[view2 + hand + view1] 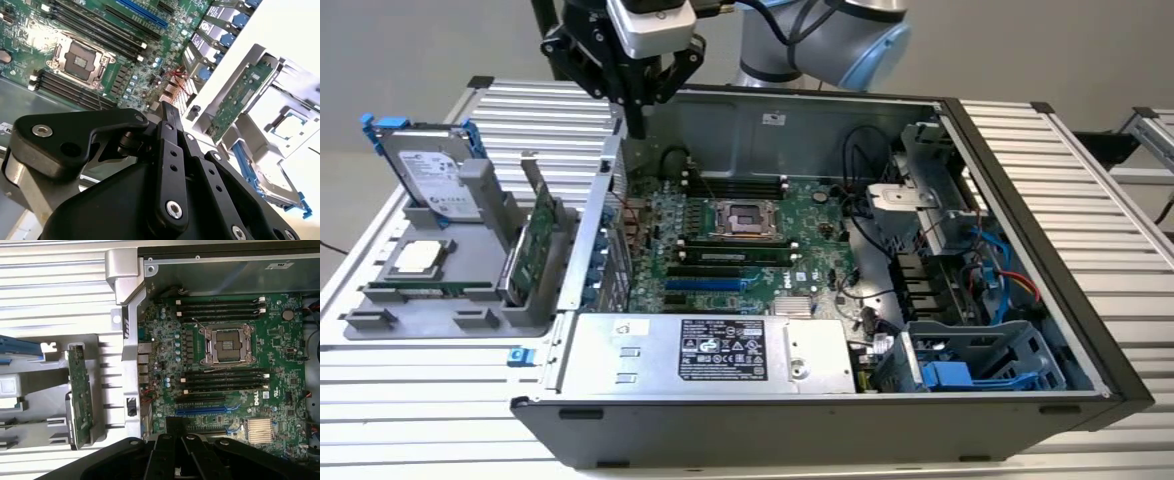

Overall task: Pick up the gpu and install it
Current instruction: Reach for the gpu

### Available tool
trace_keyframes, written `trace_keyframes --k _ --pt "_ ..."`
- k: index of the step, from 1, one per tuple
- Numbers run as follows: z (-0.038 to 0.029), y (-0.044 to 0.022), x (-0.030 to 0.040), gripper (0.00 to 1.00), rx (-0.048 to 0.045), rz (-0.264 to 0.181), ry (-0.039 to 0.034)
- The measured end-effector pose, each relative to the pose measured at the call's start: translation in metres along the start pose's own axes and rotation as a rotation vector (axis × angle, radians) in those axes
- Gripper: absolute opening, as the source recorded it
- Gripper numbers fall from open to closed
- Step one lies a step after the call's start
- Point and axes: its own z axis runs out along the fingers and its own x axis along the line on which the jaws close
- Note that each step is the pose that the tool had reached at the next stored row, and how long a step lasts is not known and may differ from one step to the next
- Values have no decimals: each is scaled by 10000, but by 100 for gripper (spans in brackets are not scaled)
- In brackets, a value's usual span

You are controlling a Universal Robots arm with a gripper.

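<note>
The gpu (534,245) stands on its edge in a slot of the grey holder (454,300) at the exterior view's left, beside the open computer case. Both wrist views show it as a narrow green card (237,100) (80,390) with a metal bracket at one end. My gripper (640,126) hangs above the case's rear left wall, higher than the gpu and toward the exterior view's right of it. Its black fingers (167,112) (172,432) are shut together with nothing between them. The motherboard (734,250) lies flat inside the case, its blue slot (205,410) bare.
A hard drive in a blue frame (434,170) leans at the holder's back, and a processor chip (416,258) lies in front of it. Inside the case are a power supply (707,350), cables (881,210) and a blue drive cage (974,360). Ribbed metal table (1067,170) surrounds the case.
</note>
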Motion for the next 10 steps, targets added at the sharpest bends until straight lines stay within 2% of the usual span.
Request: trace_keyframes --k 10 --pt "-2 -7 95 0 0 0 0"
